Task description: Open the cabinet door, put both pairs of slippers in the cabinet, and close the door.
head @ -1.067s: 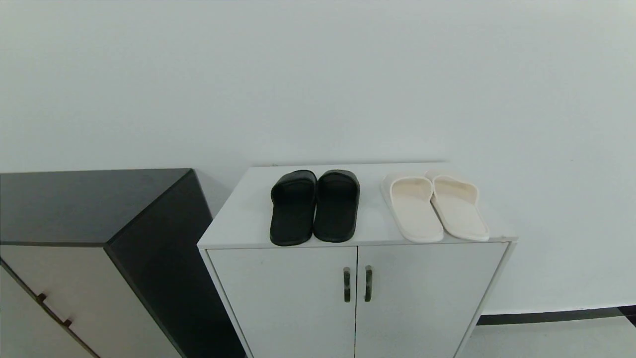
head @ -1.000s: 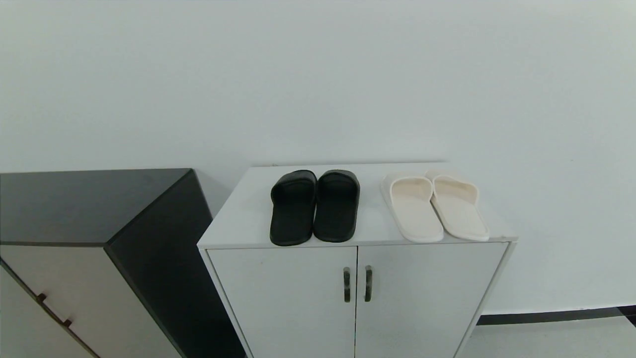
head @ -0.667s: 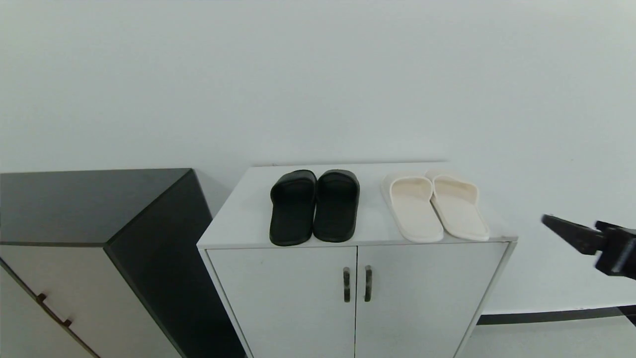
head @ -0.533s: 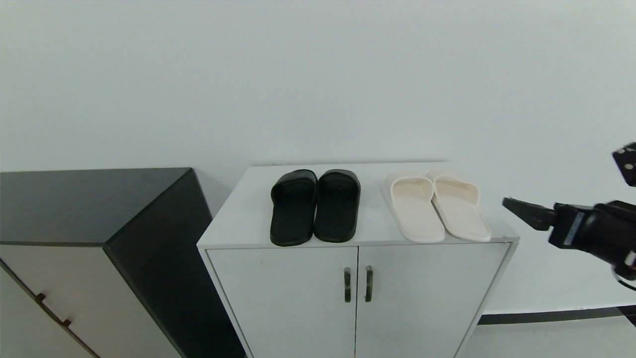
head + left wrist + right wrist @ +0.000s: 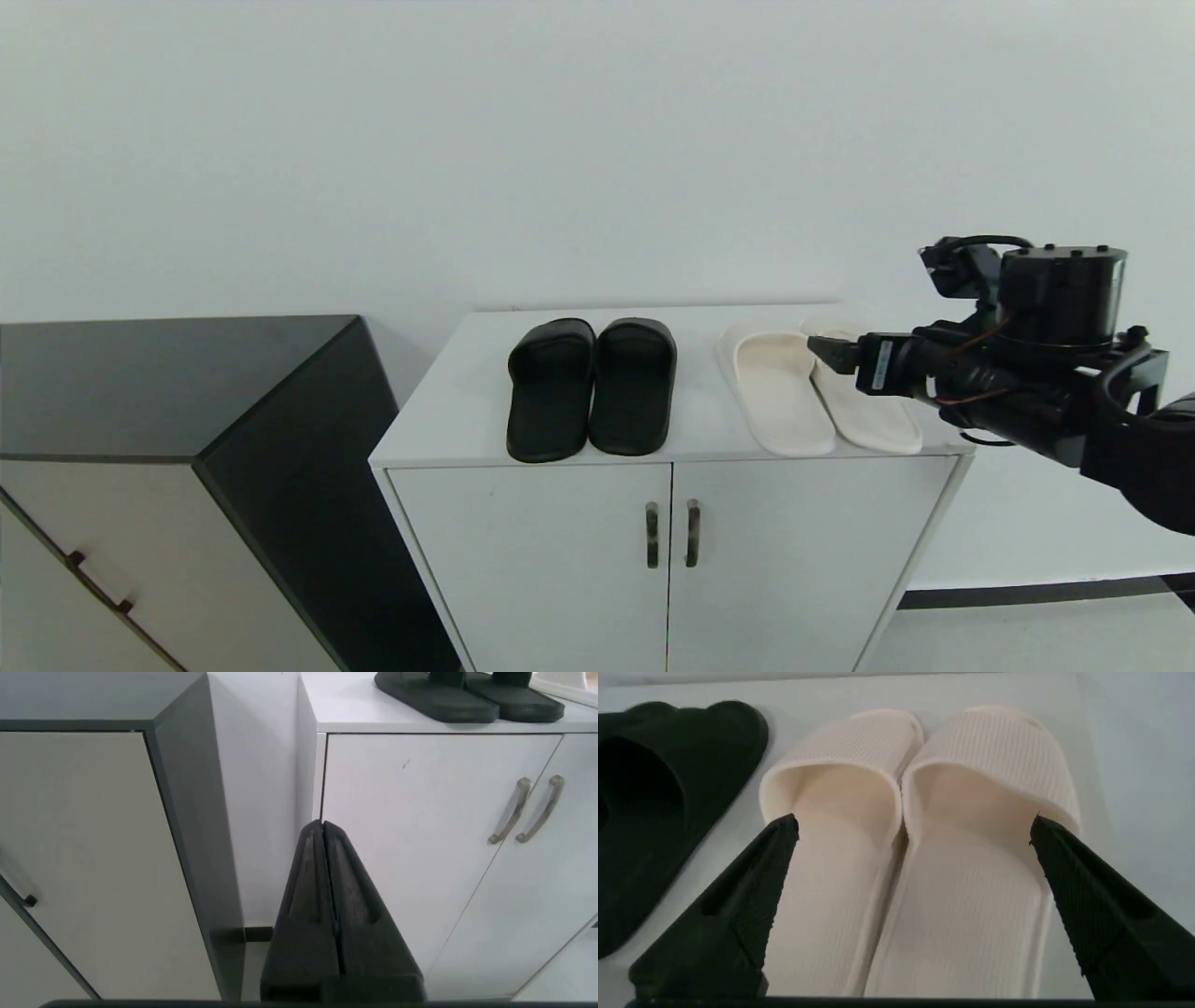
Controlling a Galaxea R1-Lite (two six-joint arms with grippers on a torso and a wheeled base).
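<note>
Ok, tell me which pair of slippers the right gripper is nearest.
The cream pair, on the right of the white cabinet top: the open right gripper hangs over it. The black pair lies further left, clear of it.

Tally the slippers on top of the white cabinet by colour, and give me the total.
Black slippers: 2
Cream slippers: 2
Total: 4

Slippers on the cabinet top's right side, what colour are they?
Cream, finely ribbed; the cream slippers show best in the right wrist view.
</note>
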